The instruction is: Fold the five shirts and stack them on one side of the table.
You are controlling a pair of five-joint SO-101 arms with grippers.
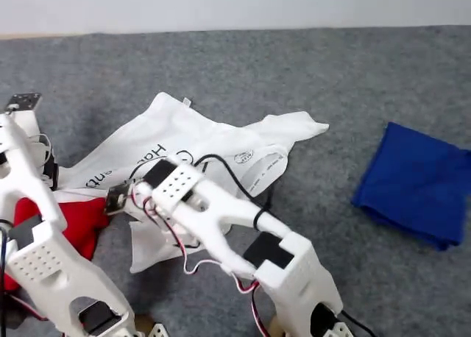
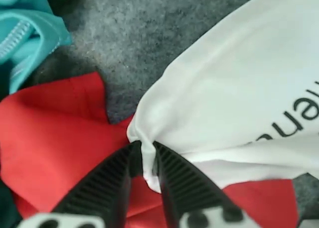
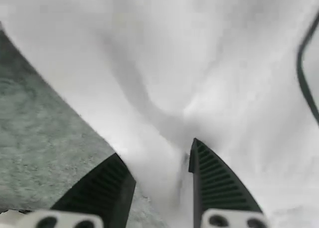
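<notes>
- My left hand [image 2: 145,147] is clamped on a thin pinch at the edge of the crumpled white cotton shirt with black print [image 2: 224,83], right over the flat red fabric shirt [image 2: 55,138]. So little cloth sits between the pads that I think a hard pull could slip it free.
- The red shirt lies partly under the white one, with a bunched teal shirt [image 2: 22,34] near it. If I drag rather than lift, friction could haul the red one along and tangle the pile.
- My right hand [image 3: 156,148] stands apart, astride a raised ridge of the white shirt on the grey felt-like desk [image 3: 45,128]. Closing here may catch several layers and twist the spread.
- A thin black cable [image 3: 300,68] runs close over the cloth and could snag a fold.
- The folded blue shirt [image 1: 416,182] sits well apart at the right. A wide sweep of white cloth might knock it askew.
</notes>
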